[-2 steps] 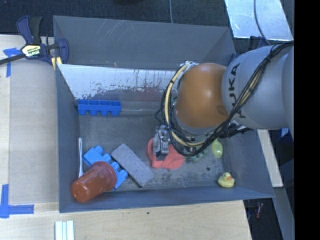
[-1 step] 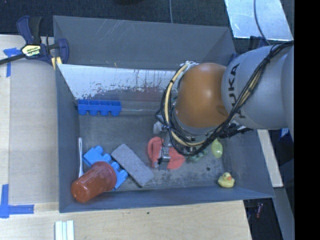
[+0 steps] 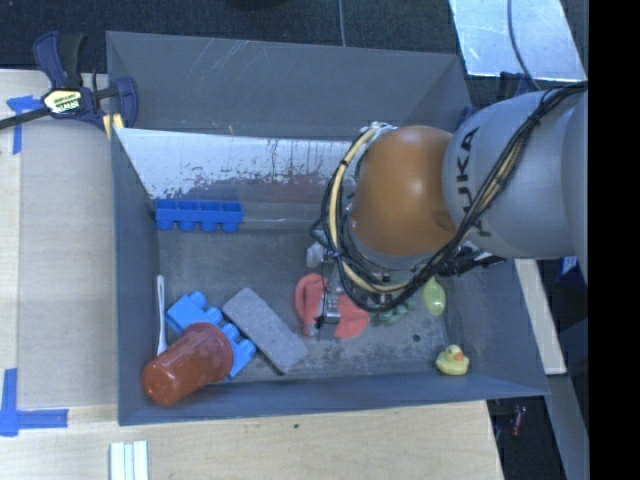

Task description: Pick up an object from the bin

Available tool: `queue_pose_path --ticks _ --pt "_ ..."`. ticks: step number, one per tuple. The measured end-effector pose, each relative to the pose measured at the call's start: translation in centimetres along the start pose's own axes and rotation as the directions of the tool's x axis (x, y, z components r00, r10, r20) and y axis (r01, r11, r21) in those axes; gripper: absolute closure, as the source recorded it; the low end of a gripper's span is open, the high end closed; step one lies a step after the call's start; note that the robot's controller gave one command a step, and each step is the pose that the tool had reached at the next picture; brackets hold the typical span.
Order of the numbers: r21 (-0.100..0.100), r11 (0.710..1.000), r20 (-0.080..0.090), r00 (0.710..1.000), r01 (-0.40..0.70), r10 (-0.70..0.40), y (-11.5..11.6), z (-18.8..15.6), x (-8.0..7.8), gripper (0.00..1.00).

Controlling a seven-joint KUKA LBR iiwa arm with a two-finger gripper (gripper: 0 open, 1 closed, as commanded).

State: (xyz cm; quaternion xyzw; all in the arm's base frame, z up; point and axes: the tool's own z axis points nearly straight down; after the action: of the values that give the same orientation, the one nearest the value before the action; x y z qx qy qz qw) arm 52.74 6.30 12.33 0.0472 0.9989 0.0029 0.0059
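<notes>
The arm (image 3: 520, 178) entered the grey metal bin (image 3: 300, 88) from the right. Its wrist sat under a rounded orange cover (image 3: 400, 188) ringed by looped cables (image 3: 345, 238).

The gripper (image 3: 326, 314) stood low over the bin floor, right of centre, directly above a red object (image 3: 308, 298) of flat, rounded shape with a pinkish edge. The wrist and cover hid most of the gripper, so it could not be determined whether it was released or clenched, nor whether it grasped anything. The red object lay on the floor, partly covered by the gripper.

Just to the right of the red object lay a small green item (image 3: 396, 313), with a yellow-green rounded piece (image 3: 434, 296) beside it. Both were partly under the cables. A yellow toy duck (image 3: 452, 360) sat apart from these, near the front right corner.

To the left, a grey rectangular block (image 3: 265, 330) lay diagonally on the floor, near the red object but not touching it. A blue toy brick (image 3: 192, 313) lay just beside the block's left end. A reddish-brown cup (image 3: 185, 366) lay on its side in the front left corner, overlapping the blue toy brick. A thin white stick (image 3: 160, 313) ran along the left wall. A long blue studded brick (image 3: 198, 215) lay at the foot of the back wall, well apart from the gripper.
</notes>
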Motion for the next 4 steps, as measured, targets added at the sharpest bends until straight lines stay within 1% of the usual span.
queue_pose_path --ticks 1,2,3,4 --pt "-0.001 0.999 0.002 0.999 -0.053 0.053 -2.3 1.9 0.7 0.0" --pt "-0.002 0.998 0.007 0.998 -0.065 0.065 -4.3 5.4 -1.7 0.0" --pt "-0.001 1.0 0.005 1.0 0.011 -0.011 -3.4 5.2 -0.4 1.0" --pt "-0.001 1.0 0.005 1.0 0.01 -0.01 -3.4 5.2 -0.4 1.0"
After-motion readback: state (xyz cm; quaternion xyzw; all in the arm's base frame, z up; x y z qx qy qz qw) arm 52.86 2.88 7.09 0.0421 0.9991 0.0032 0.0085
